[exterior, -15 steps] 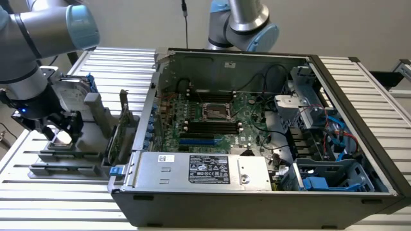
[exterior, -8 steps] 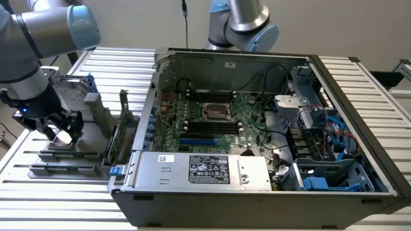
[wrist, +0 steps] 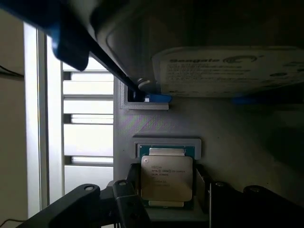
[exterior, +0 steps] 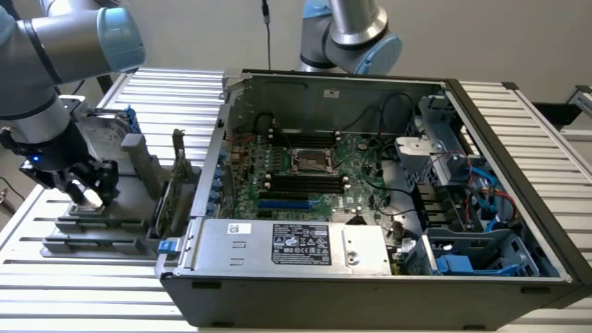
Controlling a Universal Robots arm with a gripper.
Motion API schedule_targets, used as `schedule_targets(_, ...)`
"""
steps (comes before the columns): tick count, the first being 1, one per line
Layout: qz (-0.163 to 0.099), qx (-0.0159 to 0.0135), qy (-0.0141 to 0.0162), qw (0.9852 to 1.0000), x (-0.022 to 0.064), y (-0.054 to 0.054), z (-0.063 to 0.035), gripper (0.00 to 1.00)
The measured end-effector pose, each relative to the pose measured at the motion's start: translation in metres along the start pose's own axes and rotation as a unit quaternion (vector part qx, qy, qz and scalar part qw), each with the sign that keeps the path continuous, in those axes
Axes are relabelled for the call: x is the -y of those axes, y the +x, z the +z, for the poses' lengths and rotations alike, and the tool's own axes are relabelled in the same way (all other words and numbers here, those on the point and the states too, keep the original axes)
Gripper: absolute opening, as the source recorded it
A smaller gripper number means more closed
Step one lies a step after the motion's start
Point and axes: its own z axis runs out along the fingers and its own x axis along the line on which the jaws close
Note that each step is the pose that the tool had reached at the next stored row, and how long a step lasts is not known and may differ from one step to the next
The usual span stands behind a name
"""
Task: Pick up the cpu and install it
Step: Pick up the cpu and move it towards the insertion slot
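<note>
The arm's black two-fingered gripper point(exterior: 88, 191) is lowered outside the open black desktop computer case point(exterior: 370, 291), just beside the case wall on the exterior view's left. It has its dark fingers point(wrist: 203, 190) spread apart, one at each of two opposite edges of the cpu point(wrist: 166, 183), a small flat square chip with a silver-grey metal lid on a green board. The pads are at those edges. Whether they already press on them cannot be told, so I leave open whether the grasp is made. The cpu lies outside the case too, flat in its shallow pocket in the grey plastic parts holder point(exterior: 102, 229), not lifted. That holder also carries the large silver hard drive in a blue frame point(wrist: 228, 71). Inside the case, near the middle of the green motherboard point(exterior: 361, 187), the square metal-framed socket point(exterior: 312, 161) appears empty. By my reading the task is therefore at its start: the approach is done, while the lift, the carry into the case and the seating are all left. The chip sits lid up, facing the wrist camera. Its printed lines run from one finger across to the other, and one free edge faces the hard drive. It is nearly square, with no marked long axis. Its board seems slightly longer along the line toward the drive.
</note>
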Motion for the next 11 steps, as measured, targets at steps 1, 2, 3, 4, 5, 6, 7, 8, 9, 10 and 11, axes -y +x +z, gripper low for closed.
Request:
schedule_targets(1,0.000,-0.0001,0.0000,1.0000,0.0000,0.000,0.0000,0.55)
schedule_targets(2,0.000,-0.0002,0.0000,1.0000,0.0000,0.000,0.0000,0.55)
schedule_targets(3,0.000,-0.0003,0.0000,1.0000,0.0000,0.000,-0.0002,0.55)
schedule_targets(4,0.000,-0.0003,0.0000,1.0000,-0.0001,0.000,-0.0006,0.55)
schedule_targets(5,0.000,-0.0004,0.0000,1.0000,-0.0001,0.000,-0.0012,0.55)
schedule_targets(6,0.000,-0.0004,0.0000,1.0000,-0.0001,0.000,-0.0023,0.55)
schedule_targets(7,0.000,-0.0005,0.0000,1.0000,-0.0002,0.000,-0.0037,0.55)
schedule_targets(8,0.000,-0.0005,0.0000,1.0000,-0.0002,0.000,-0.0053,0.55)
schedule_targets(9,0.000,-0.0005,0.0000,1.0000,-0.0003,0.000,-0.0074,0.55)
schedule_targets(10,0.000,-0.0007,0.0000,1.0000,-0.0004,0.000,-0.0104,0.55)
schedule_targets(11,0.000,-0.0008,0.0000,1.0000,-0.0005,0.001,-0.0142,0.55)
